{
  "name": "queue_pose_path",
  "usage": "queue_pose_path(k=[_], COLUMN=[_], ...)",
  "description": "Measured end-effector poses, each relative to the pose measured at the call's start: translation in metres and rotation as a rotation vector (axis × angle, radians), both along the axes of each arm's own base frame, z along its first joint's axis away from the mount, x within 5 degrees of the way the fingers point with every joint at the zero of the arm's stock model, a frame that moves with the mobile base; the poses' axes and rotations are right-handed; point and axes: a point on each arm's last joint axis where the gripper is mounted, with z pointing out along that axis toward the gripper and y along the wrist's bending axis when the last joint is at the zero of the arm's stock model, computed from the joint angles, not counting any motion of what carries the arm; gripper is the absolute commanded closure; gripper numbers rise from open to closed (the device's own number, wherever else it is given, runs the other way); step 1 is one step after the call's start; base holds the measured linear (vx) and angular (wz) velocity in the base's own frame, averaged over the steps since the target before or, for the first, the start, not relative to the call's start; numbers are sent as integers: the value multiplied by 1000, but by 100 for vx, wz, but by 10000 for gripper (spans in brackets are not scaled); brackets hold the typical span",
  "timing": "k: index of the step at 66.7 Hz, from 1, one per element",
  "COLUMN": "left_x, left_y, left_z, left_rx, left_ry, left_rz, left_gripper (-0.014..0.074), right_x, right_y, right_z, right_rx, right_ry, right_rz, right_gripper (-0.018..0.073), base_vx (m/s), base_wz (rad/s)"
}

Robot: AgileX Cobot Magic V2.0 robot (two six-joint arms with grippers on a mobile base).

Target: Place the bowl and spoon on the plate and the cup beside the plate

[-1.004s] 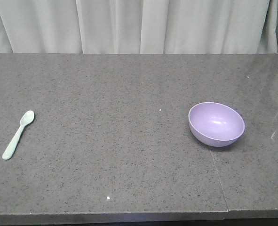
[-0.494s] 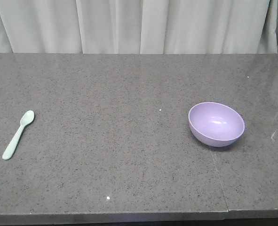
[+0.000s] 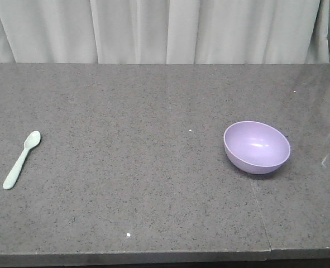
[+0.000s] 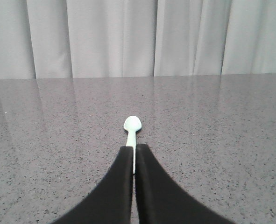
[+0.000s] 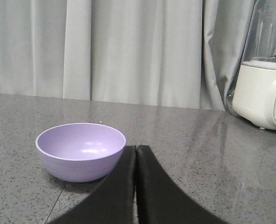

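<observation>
**Both grippers shut and empty; spoon and bowl lie well apart on the counter**

Left wrist view: left gripper [image 4: 134, 148] has its jaws pressed together with nothing between them. The spoon [image 4: 132, 126] lies flat on the grey speckled counter [image 4: 222, 140], straight ahead of the tips, head pointing away.

Right wrist view: right gripper [image 5: 136, 147] is likewise closed and empty. The bowl [image 5: 81, 150] stands upright ahead and to its left. A white appliance [image 5: 264, 93] stands far right.

Front view: spoon at the left edge, bowl right of centre. Pale curtain [image 3: 165, 30] behind.

No text, label or number can be read anywhere.
</observation>
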Motion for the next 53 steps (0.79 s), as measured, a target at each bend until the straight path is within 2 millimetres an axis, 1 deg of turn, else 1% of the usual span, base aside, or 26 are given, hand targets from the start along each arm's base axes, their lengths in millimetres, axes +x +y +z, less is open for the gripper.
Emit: queue_pose_path(k=[53], left_x=[0], left_y=[0], left_z=[0], left_rx=[0], left_ry=[0], left_rz=[0], left_gripper=[603], right_x=[0], right_y=[0], right_z=[0], right_rx=[2], right_ry=[0], right_rz=[0], right_gripper=[564], base_vx=[0], base_wz=[0])
